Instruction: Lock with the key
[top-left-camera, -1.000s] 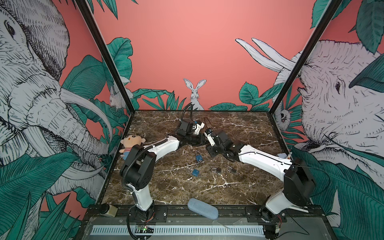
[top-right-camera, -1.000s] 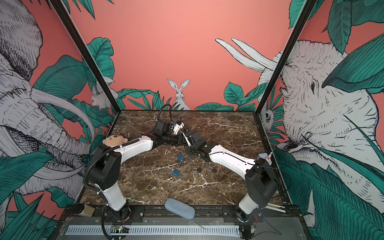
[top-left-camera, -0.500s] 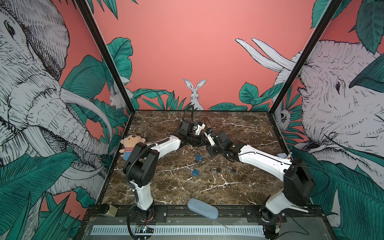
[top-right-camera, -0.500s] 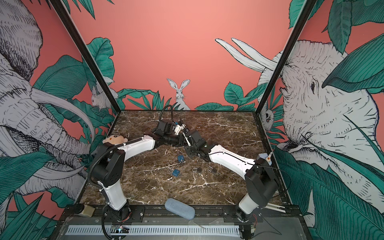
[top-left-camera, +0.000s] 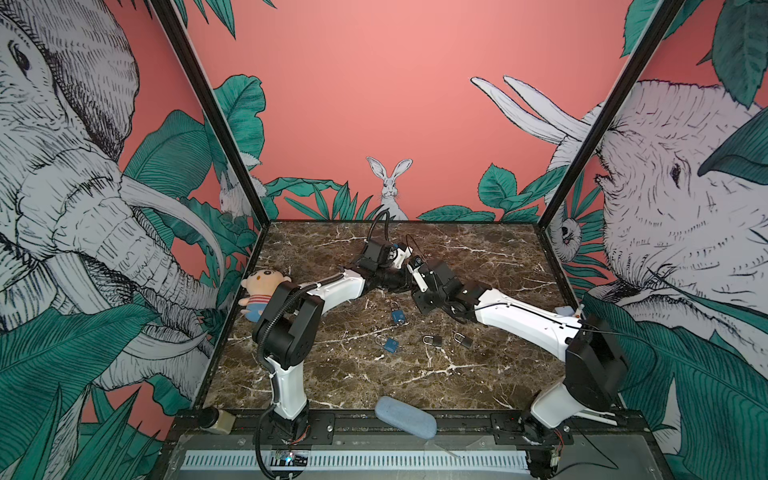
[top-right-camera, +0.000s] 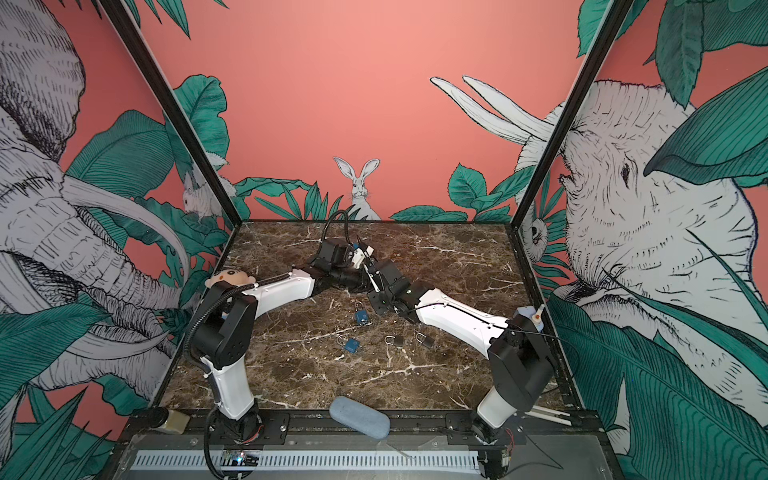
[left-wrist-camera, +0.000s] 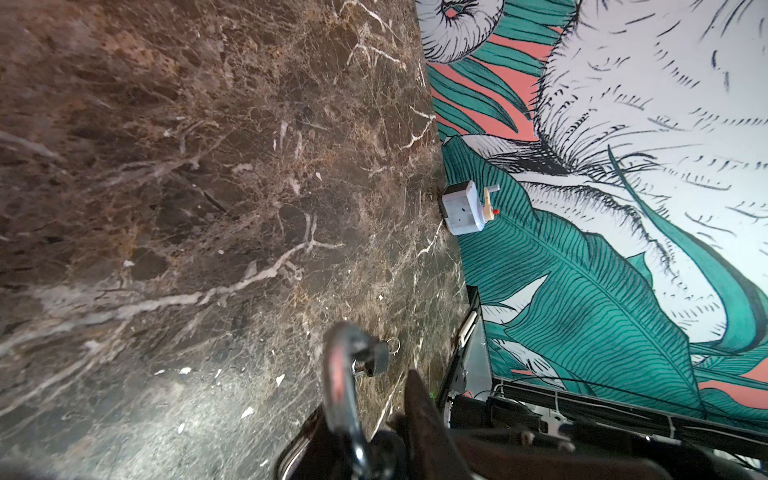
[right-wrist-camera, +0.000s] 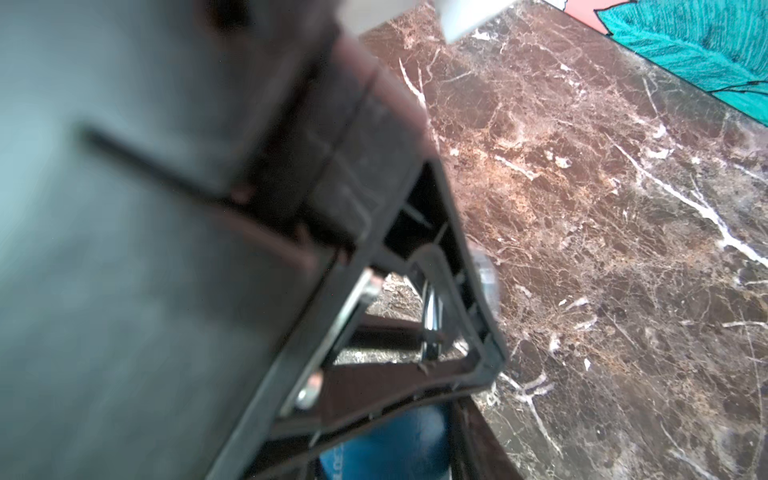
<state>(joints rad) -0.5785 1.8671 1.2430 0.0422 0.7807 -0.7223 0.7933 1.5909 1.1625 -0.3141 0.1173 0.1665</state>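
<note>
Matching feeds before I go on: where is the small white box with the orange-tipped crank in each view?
Both top views: the white box sits at the marble's right edge, against the wall.
Left wrist: where marble meets wall.
Right wrist: not in it.
Shared landmark: the teal leaf behind it.

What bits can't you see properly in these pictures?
- Blue padlock, right wrist view: cut off by the bottom edge, covered by a blurred dark robot part.
- Shackle, left wrist view: blurred, too close to the lens.
- Arm tips, both top views: too small to see what they hold.
</note>
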